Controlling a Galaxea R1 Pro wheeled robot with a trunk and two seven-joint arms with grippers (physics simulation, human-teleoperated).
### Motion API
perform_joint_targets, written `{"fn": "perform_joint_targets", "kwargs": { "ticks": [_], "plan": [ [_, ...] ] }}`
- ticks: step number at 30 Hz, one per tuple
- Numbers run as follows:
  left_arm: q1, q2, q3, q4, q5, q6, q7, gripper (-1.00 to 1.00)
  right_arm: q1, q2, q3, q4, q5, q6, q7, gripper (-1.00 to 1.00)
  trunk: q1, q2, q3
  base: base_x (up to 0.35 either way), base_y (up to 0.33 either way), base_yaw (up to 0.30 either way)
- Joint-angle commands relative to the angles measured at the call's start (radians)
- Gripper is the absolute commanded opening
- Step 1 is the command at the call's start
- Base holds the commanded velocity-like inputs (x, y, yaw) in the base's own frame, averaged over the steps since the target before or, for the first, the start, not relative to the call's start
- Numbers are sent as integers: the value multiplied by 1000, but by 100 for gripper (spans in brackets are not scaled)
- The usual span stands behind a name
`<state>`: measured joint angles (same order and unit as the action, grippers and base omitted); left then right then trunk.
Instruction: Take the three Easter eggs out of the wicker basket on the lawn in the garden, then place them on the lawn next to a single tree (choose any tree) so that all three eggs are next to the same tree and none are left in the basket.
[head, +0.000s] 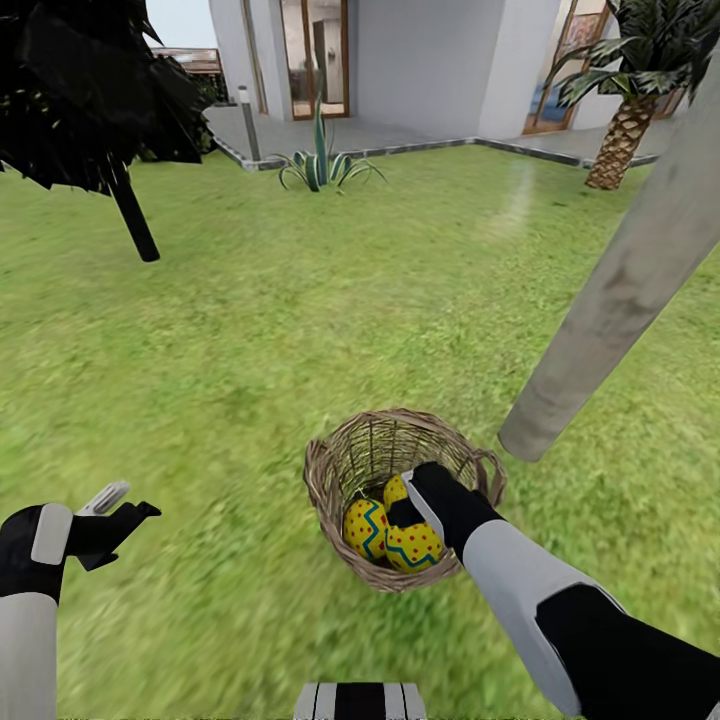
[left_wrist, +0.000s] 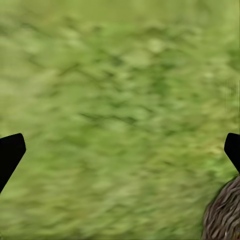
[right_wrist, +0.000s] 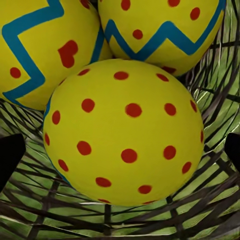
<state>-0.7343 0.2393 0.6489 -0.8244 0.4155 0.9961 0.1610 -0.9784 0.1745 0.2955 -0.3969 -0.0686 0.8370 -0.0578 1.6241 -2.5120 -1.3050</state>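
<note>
Down inside the basket (head: 400, 470), your right gripper (right_wrist: 120, 150) spreads its fingers wide around one egg (right_wrist: 125, 132), not yet gripping; left gripper (head: 115, 515) hangs open, empty.

Head view overlooks wicker basket (head: 400, 495) (right wrist close inside)

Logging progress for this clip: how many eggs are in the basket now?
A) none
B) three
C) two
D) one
B: the right wrist view shows three eggs together inside the basket, and the right gripper is down among them, jaws open.
</note>
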Motion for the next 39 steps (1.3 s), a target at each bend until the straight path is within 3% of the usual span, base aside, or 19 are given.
{"fn": "perform_joint_targets", "kwargs": {
  "ticks": [1, 26, 27, 39],
  "plan": [
    [0, 0, 1, -1, 11, 4, 9, 100, -1, 0, 5, -2, -7, 4, -6, 100, 0, -1, -5, 0, 0, 0],
    [0, 2, 3, -2, 11, 4, 9, 100, -2, -2, 4, -11, 0, 4, -9, 100, 11, -6, -101, 0, 0, 0],
    [0, 2, 3, -2, 11, 4, 9, 100, -2, -1, 4, -11, -2, 4, -9, -100, 12, -7, -105, 0, 0, 0],
    [-1, 1, 3, -4, 11, 4, 9, 100, 0, -1, 2, 1, -11, 8, -4, -100, 14, -8, -125, 0, 0, 0]
  ]
}}
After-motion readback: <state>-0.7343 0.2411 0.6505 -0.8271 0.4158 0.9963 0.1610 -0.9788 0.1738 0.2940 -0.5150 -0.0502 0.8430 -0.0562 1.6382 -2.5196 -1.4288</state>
